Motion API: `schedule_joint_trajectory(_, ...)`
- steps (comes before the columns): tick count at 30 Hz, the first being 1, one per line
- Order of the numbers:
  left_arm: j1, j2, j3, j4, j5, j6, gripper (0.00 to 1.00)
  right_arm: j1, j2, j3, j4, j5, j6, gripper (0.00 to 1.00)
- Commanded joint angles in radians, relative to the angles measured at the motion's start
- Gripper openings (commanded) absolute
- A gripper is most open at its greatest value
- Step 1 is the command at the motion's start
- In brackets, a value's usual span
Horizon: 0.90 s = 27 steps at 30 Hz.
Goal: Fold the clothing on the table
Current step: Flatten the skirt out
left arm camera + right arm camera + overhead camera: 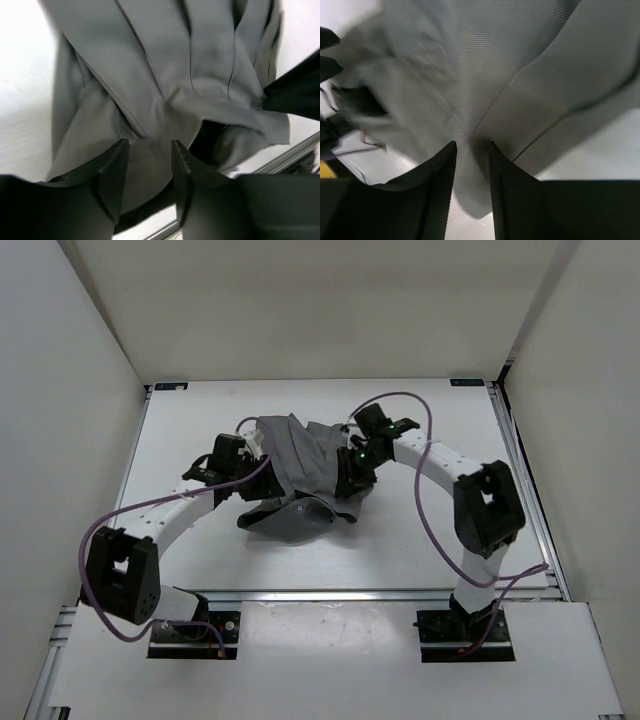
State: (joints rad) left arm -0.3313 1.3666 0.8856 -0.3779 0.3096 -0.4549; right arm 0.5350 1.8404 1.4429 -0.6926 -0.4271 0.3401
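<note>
The clothing (300,465) is a mid-grey pleated garment bunched in a heap at the middle of the white table (190,420). My left gripper (252,452) sits at the heap's left edge. In the left wrist view the left gripper (150,145) is open, its fingers apart over a fold of the clothing (175,65), which it does not pinch. My right gripper (352,472) presses into the heap's right side. In the right wrist view the right gripper (471,145) stands open with a narrow gap and a ridge of the clothing (520,60) runs between its fingers.
A metal rail (522,480) runs along the table's right edge, another (330,593) along the front. White walls enclose three sides. Purple cables (425,420) loop off both arms. The right arm's dark body (295,92) shows at the left wrist view's right edge.
</note>
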Motion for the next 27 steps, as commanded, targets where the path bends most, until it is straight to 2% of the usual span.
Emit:
schedule_joint_trajectory(1, -0.046, 0.037, -0.025, 0.065, 0.032, 0.012, 0.49, 0.029, 0.089, 0.016, -0.126, 0.013, -0.035, 0.32)
schedule_joint_trajectory(3, -0.067, 0.052, -0.040, 0.071, 0.051, 0.009, 0.43, 0.030, 0.134, 0.016, -0.125, 0.007, -0.036, 0.26)
schedule_joint_trajectory(7, -0.110, 0.042, -0.120, 0.099, 0.082, -0.005, 0.38, -0.012, 0.247, 0.077, -0.137, 0.027, -0.055, 0.27)
schedule_joint_trajectory(10, -0.123, 0.022, -0.180, 0.148, 0.120, -0.034, 0.36, -0.059, 0.357, 0.204, -0.147, 0.047, -0.055, 0.27)
schedule_joint_trajectory(13, -0.101, 0.043, -0.241, 0.229, 0.207, -0.079, 0.36, -0.099, 0.463, 0.441, -0.121, 0.010, -0.036, 0.28)
schedule_joint_trajectory(16, -0.097, 0.100, -0.274, 0.287, 0.272, -0.119, 0.33, -0.113, 0.488, 0.569, -0.018, -0.047, -0.024, 0.30)
schedule_joint_trajectory(18, -0.113, 0.126, -0.264, 0.304, 0.298, -0.130, 0.33, -0.130, 0.447, 0.553, 0.118, -0.122, -0.019, 0.32)
schedule_joint_trajectory(21, -0.141, 0.161, -0.234, 0.300, 0.293, -0.122, 0.33, -0.139, 0.302, 0.426, 0.278, -0.177, 0.011, 0.40)
schedule_joint_trajectory(23, -0.140, 0.170, -0.231, 0.309, 0.296, -0.131, 0.33, -0.130, 0.174, 0.352, 0.283, -0.136, 0.017, 0.50)
schedule_joint_trajectory(27, -0.121, 0.160, -0.244, 0.347, 0.292, -0.159, 0.33, -0.104, 0.042, 0.205, 0.144, -0.076, 0.016, 0.56)
